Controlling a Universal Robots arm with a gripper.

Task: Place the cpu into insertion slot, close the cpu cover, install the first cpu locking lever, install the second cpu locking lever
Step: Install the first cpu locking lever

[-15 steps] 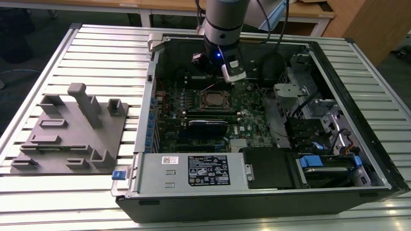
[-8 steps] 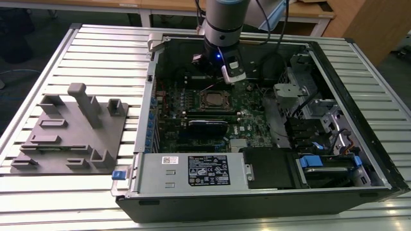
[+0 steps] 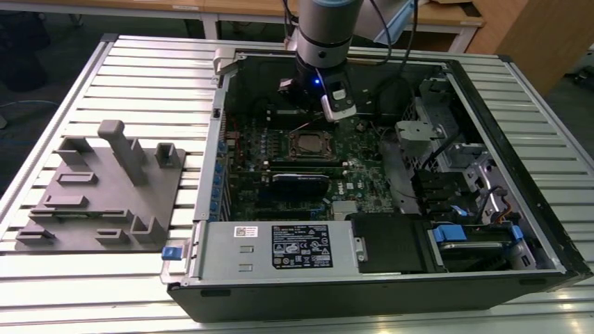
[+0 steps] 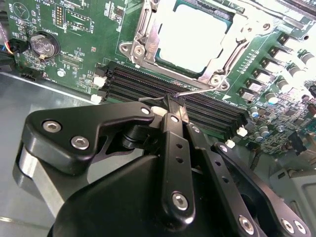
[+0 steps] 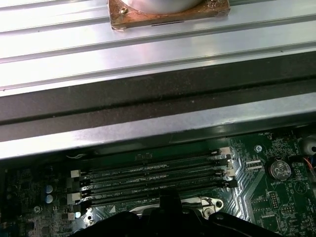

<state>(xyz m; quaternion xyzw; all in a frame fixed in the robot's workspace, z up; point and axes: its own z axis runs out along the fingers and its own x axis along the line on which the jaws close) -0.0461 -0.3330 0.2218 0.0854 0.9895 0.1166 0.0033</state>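
The tool (image 4: 171, 106) has its black fingers pressed together, and the tip sits right at a thin wire lever (image 4: 200, 90) that runs along the edge of the socket. Whether the wire is actually nipped between the fingers I cannot tell. Just beyond the tip lie the long black memory slots (image 4: 133, 81), side by side. Past them, the cpu (image 4: 192, 34) already sits in the insertion slot (image 3: 311, 145), its bright metal top showing through the window of the cpu cover (image 4: 148, 43), which lies flat over it. Off to one side on the green board is a round coin battery (image 4: 43, 44). In the exterior view the arm (image 3: 325, 31) reaches down into the open computer case (image 3: 371, 278), which rests on a ribbed metal tabletop (image 3: 139, 69). A grey moulded tray (image 3: 102, 188) lies beside the case, on the exterior view's left.
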